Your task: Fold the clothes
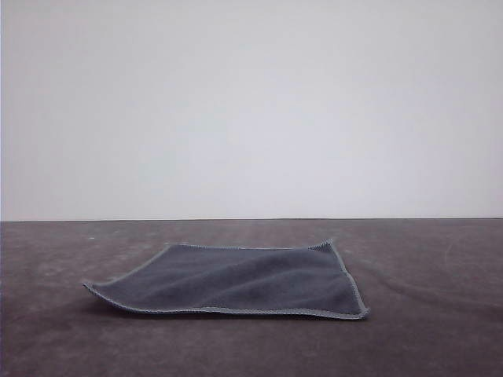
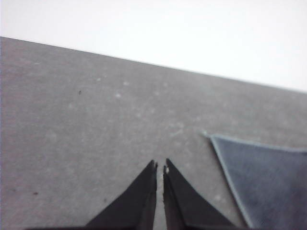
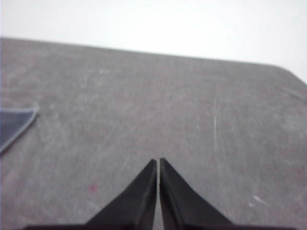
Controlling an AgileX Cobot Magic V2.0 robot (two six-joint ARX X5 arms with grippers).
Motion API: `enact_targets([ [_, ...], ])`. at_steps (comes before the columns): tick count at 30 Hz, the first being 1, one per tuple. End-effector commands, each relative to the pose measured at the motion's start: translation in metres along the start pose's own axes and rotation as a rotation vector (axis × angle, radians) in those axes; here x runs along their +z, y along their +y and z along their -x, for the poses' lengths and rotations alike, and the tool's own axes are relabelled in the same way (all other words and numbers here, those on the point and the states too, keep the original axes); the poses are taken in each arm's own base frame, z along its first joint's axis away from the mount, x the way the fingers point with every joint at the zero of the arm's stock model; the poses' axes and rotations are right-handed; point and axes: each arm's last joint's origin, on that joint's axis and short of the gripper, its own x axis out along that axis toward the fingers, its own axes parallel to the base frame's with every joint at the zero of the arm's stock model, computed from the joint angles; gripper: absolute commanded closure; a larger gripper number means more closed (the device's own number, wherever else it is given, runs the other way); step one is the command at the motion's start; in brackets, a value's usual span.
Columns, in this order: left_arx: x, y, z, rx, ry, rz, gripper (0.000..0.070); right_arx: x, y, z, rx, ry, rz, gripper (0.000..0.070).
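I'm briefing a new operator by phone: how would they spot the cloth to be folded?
Look at the dark table below the pale wall. Near its middle lies the cloth, flat and unfolded. It is a dark grey square with a light-grey stitched edge, its corners slightly lifted.

A dark grey cloth (image 1: pixel 236 281) with a light-grey stitched edge lies on a dull brownish-grey table (image 1: pixel 424 330), which is mottled with faint pale scuffs and specks. Behind the cloth, beyond the table's far edge, is a plain off-white wall (image 1: pixel 251 110). The left gripper (image 2: pixel 160 168) and the right gripper (image 3: pixel 159 163) have matte black fingers, both seen over bare table beside the cloth.
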Motion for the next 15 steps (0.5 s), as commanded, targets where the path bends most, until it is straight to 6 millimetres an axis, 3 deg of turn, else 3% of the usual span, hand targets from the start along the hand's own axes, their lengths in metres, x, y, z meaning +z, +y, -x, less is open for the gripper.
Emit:
enact_targets([
  [1, -0.004, 0.001, -0.001, 0.001, -0.011, 0.073, 0.0684, 0.001, 0.000, 0.000, 0.003, -0.024, -0.051, 0.0694],
  [10, 0.002, 0.000, -0.001, -0.018, -0.065, 0.214, 0.0689, 0.003, 0.000, 0.000, 0.006, -0.037, -0.377, 0.0694],
  [15, 0.016, -0.004, 0.001, -0.060, -0.170, 0.269, 0.0689, 0.017, 0.000, 0.002, 0.038, -0.151, -0.462, 0.0694],
])
